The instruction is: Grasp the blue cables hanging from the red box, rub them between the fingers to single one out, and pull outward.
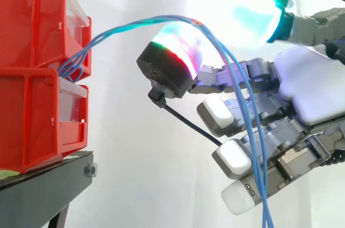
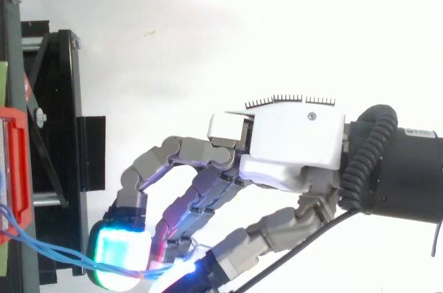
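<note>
Two red bins [image 1: 32, 23] stand stacked at the left on a black stand [image 1: 48, 179]. Several thin blue cables [image 1: 124, 26] come out from between the bins and arch rightward. They pass over a glowing fingertip pad [image 1: 175, 45], then drop down across the other fingers. My hand [image 1: 307, 82] reaches in from the right, and its big thumb pad [image 1: 245, 15] glows white and green just above the cables. The cables run between that thumb pad and the finger pad. From above, the cables [image 2: 48, 251] lead from the red bin [image 2: 17, 168] to the hand [image 2: 291, 140].
A white curtain hangs behind the work. The black stand's frame [image 2: 52, 134] runs along the left edge in the top view. The cables' loose ends hang down past the bottom of the side view.
</note>
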Controlling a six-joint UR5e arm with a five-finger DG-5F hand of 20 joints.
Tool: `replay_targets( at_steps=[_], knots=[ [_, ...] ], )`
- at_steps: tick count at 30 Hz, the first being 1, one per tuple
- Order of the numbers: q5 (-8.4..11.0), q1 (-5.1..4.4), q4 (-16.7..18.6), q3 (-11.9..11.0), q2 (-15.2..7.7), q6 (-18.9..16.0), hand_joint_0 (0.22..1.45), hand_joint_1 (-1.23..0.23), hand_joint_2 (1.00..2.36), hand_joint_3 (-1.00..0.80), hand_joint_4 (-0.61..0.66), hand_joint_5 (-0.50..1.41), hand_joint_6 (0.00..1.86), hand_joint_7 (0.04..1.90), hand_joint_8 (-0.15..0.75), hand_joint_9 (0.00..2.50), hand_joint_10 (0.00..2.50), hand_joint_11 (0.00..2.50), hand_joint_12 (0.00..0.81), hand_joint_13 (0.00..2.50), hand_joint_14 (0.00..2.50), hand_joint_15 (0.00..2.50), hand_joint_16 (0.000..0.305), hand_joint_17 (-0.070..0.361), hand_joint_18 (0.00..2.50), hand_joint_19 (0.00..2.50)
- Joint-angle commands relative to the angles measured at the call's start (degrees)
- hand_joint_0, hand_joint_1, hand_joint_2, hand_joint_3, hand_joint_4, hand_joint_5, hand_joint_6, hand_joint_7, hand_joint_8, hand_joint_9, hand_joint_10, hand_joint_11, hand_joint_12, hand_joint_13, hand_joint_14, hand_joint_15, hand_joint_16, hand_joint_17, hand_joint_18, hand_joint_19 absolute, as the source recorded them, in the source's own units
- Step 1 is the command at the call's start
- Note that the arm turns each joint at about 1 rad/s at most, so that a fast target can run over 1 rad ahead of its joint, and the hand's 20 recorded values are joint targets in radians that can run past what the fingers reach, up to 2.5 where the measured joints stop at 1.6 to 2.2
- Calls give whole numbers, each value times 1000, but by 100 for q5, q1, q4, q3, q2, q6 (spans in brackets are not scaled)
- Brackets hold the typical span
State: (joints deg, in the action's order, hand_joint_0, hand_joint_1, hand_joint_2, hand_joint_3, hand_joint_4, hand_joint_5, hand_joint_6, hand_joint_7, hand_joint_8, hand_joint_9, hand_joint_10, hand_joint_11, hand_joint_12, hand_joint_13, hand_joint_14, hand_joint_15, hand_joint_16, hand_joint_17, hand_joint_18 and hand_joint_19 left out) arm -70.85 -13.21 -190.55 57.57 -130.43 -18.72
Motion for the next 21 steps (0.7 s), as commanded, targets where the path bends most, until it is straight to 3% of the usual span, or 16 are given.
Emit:
replay_targets(
  at_steps=[1,5,8,13,15,21],
  knots=[
    [1,2,1,0,0,0,491,-838,1000,-500,-164,-156,922,798,268,930,11,587,419,753,16,446,64,144,447,330],
    [1,2,1,0,0,0,498,-770,1000,-500,-155,-150,917,817,277,968,14,585,428,763,15,452,66,148,382,345],
    [1,2,1,0,0,0,596,-729,1000,-500,-178,-142,913,865,265,998,15,597,407,774,17,464,62,139,357,357],
    [1,2,1,0,0,0,656,-807,1009,-388,-170,-142,918,899,270,1022,13,607,407,788,16,462,63,142,364,346],
    [1,-6,1,0,0,0,714,-863,1010,-364,-222,-149,929,938,263,1007,13,608,402,798,16,456,63,141,430,337],
    [1,2,1,0,0,0,820,-911,1002,-468,-327,-171,954,1033,217,926,12,581,384,765,15,438,59,132,491,329]
  ],
)
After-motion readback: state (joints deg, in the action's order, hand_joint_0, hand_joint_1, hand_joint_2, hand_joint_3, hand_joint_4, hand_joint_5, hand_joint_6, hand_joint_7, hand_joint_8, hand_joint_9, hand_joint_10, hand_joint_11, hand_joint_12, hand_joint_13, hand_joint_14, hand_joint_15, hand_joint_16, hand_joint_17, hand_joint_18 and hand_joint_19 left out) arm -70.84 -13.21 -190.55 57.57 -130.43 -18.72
